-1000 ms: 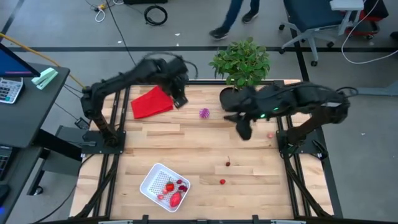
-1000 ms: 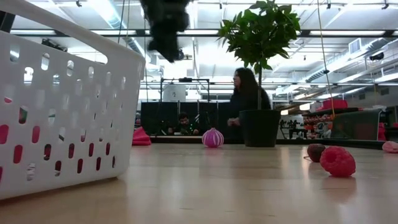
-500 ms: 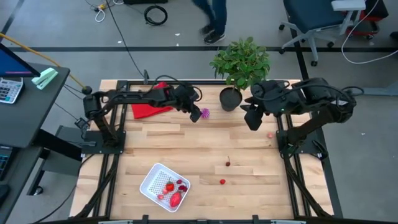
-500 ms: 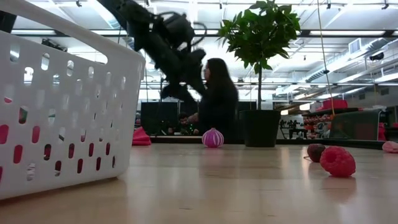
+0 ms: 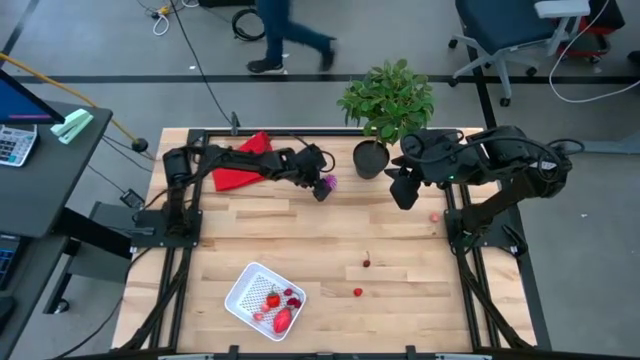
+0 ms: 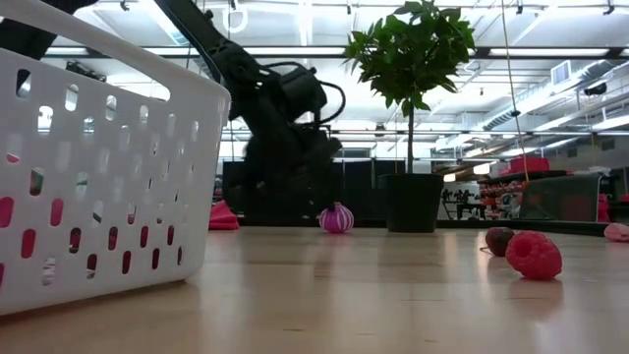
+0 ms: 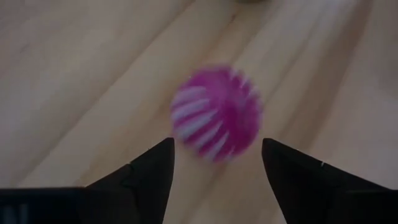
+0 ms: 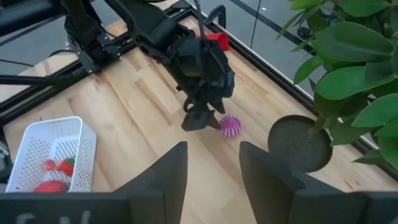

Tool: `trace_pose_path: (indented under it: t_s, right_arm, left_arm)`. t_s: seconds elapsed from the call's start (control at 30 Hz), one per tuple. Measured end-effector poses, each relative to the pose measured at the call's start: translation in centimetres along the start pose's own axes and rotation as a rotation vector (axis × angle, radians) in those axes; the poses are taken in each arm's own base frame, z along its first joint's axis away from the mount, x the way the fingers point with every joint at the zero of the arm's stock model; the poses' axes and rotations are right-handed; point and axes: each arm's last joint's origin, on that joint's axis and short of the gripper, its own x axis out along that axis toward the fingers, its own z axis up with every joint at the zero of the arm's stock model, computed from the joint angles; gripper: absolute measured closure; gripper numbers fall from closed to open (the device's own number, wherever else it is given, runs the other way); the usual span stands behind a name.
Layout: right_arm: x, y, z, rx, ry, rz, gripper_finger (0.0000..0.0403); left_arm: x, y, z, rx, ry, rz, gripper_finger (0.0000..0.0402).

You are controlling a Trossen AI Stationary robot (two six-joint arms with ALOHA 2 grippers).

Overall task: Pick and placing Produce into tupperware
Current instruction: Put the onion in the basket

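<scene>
The spiky purple ball (image 5: 329,182) rests on the table at the far middle, next to the plant pot. My left gripper (image 5: 321,188) is low beside it and open; in the left wrist view (image 7: 216,149) its two fingertips stand on either side of the ball's (image 7: 217,115) near part, with no touch showing. The white tupperware (image 5: 237,290) sits near the front left and holds several red fruit pieces. Loose red pieces (image 5: 367,263), (image 5: 358,292) and a pink one (image 5: 434,215) lie on the table's right half. My right gripper (image 5: 405,190) hovers open and empty at the far right.
A red cloth (image 5: 240,165) lies at the far left under my left arm. A potted plant (image 5: 388,100) in a black pot (image 5: 369,158) stands just right of the ball. A person walks on the floor beyond the table's far edge.
My left gripper has swung from above the red cloth toward the table's right edge and down, and now stands at the purple ball. My right gripper has drawn back a little toward the far right corner, then kept still. The ball has not moved.
</scene>
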Motion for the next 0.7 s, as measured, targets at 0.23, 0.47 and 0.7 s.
trace_pose_path:
  t_s: [0.23,0.47,0.7]
  right_arm:
    - [0.0,0.0,0.0,0.011,-0.002,-0.005,0.0249]
    - [0.1,-0.2,0.2,0.02,-0.007,-0.016,0.0249]
    - [0.3,-0.5,0.4,0.036,-0.013,-0.031,0.0249]
  left_arm:
    - [0.4,0.1,0.2,0.015,-0.06,0.088,0.0152]
    - [0.7,0.0,0.6,0.054,-0.112,0.075,0.0135]
    - [2.7,0.3,-0.3,0.047,-0.091,0.076,0.0113]
